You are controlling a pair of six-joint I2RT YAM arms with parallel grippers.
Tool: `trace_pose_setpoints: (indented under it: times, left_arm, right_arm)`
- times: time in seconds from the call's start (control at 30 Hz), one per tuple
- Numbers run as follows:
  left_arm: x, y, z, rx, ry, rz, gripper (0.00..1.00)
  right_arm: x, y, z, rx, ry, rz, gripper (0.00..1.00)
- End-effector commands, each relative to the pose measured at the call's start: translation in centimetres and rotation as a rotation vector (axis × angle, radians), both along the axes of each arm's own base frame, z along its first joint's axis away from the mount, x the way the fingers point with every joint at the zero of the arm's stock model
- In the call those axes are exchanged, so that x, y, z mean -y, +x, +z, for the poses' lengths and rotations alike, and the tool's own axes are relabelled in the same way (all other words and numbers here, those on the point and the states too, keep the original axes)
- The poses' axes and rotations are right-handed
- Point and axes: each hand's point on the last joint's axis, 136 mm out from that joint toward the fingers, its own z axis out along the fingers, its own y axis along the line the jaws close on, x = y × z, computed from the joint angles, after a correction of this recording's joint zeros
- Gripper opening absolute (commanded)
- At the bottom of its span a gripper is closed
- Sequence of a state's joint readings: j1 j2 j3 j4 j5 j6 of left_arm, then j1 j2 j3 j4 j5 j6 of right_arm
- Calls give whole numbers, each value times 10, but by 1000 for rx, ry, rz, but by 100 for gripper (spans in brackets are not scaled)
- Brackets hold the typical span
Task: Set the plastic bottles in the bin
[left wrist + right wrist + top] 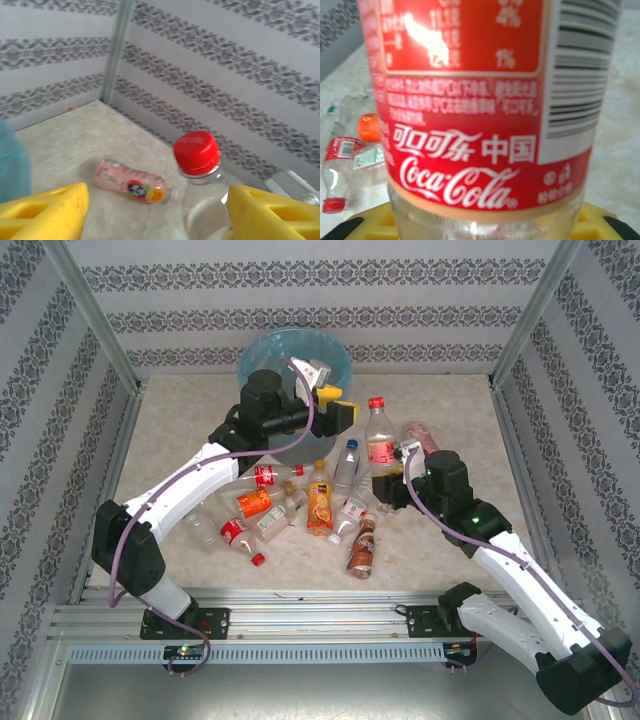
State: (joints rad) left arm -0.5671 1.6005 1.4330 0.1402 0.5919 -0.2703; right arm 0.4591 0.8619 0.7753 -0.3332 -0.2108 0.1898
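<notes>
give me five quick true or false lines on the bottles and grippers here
1. The right gripper is shut on an upright cola bottle. True.
2. The left gripper holds a bottle. False: its jaws are open and empty, next to the bin.
3. The pink bottle stands upright. False: it lies on its side.
4. The cola bottle's cap is blue. False: it is red.
5. Several bottles lie on the table in front of the bin. True.
</notes>
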Motion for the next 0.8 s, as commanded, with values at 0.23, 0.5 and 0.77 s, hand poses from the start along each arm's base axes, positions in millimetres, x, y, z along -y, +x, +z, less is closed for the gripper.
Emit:
trace_pose_setpoints:
  times: [0.23,0.5,0.77]
  left_arm:
    - [5,3,27,56,-26,-99,72]
    - [-8,8,28,34,-55,-56,72]
    - [-14,7,39,0,-136,-35,72]
  right_arm:
    - [-29,1,35,99,52,65,38]
    - [-28,0,41,143,56,60,38]
    - [-38,-4,63,244,123,97,36]
